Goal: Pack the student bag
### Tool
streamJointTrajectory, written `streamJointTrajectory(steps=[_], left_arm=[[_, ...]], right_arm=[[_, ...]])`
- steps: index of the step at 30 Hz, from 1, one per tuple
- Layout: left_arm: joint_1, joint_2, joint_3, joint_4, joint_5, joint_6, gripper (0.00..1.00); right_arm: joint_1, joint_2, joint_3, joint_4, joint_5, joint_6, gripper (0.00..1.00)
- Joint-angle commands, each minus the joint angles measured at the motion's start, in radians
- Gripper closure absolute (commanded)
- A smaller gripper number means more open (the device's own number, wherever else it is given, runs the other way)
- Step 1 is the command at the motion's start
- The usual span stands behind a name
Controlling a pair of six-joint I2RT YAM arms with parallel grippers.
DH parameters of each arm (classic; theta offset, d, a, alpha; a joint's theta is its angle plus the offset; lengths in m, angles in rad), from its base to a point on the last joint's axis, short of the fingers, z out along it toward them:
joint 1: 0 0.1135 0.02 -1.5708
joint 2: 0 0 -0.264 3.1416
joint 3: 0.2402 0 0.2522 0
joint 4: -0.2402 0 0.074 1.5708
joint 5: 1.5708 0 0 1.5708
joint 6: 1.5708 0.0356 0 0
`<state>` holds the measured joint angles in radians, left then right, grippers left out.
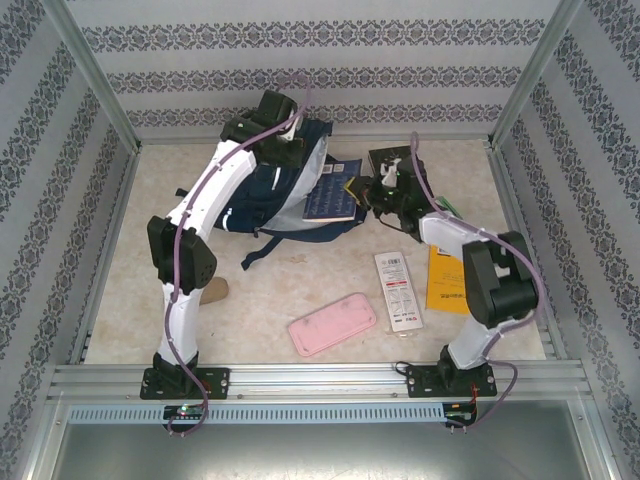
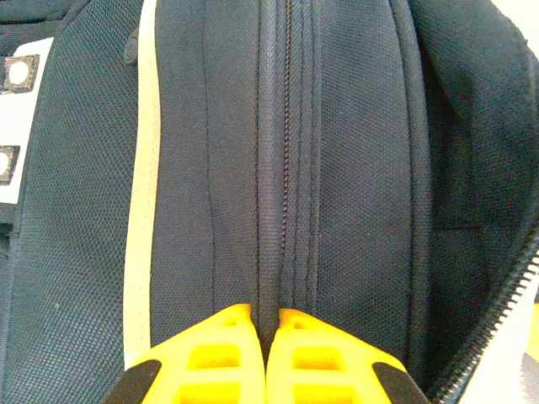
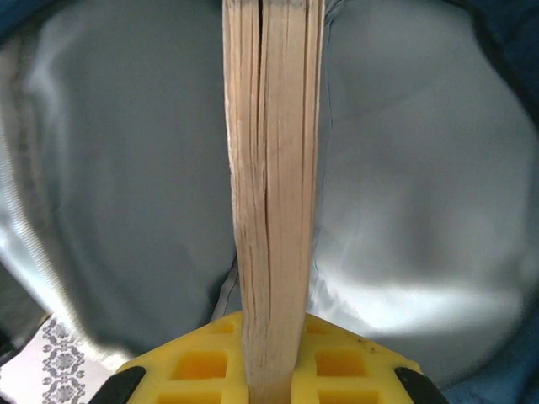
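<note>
Right gripper [image 3: 271,337] clamped on book [image 3: 274,168] pointing into bag [image 1: 268,190] at upper centre of top view, left gripper [image 2: 266,324] pinched shut on bag's seam fold: thin pinch could slip, mouth sags, book jams on lining [image 3: 421,168].

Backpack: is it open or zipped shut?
Open: the backpack shows its pale grey lining, and the right gripper holds a book in the opening.

Student bag [image 1: 270,190] partly behind left arm [image 1: 205,198] — book [image 3: 274,168] cropped above.

Right hand [image 3: 271,337] clamps book [image 3: 274,168]; grey-lined student bag [image 3: 421,210] behind.
</note>
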<state>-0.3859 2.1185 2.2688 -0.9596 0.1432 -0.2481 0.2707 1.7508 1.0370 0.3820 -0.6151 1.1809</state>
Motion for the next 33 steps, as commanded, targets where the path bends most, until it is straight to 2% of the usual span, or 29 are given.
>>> streamJointTrajectory(steps=[1, 6, 20, 26, 28, 30, 33], left_arm=[[0.034, -0.085, 0.060, 0.067, 0.113, -0.049, 1.00], [0.071, -0.093, 0.067, 0.102, 0.203, -0.116, 1.00], [0.075, -0.081, 0.095, 0.149, 0.287, -0.196, 1.00], [0.075, -0.087, 0.094, 0.158, 0.300, -0.204, 1.00], [0.075, -0.087, 0.094, 0.155, 0.297, -0.201, 1.00], [0.075, -0.086, 0.094, 0.151, 0.290, -0.193, 1.00], [0.075, -0.089, 0.093, 0.132, 0.265, -0.173, 1.00]], right_arm=[[0.039, 0.102, 0.102, 0.116, 0.036, 0.042, 1.00], [0.112, 0.269, 0.303, 0.142, 0.078, 0.104, 1.00], [0.231, 0.678, 0.780, 0.116, 0.283, 0.281, 1.00], [0.264, 0.846, 1.069, -0.064, 0.241, 0.262, 0.99], [0.270, 0.864, 1.117, -0.117, 0.227, 0.234, 0.79], [0.270, 0.854, 1.125, -0.178, 0.216, 0.189, 0.64], [0.261, 0.806, 1.066, -0.193, 0.205, 0.152, 0.53]])
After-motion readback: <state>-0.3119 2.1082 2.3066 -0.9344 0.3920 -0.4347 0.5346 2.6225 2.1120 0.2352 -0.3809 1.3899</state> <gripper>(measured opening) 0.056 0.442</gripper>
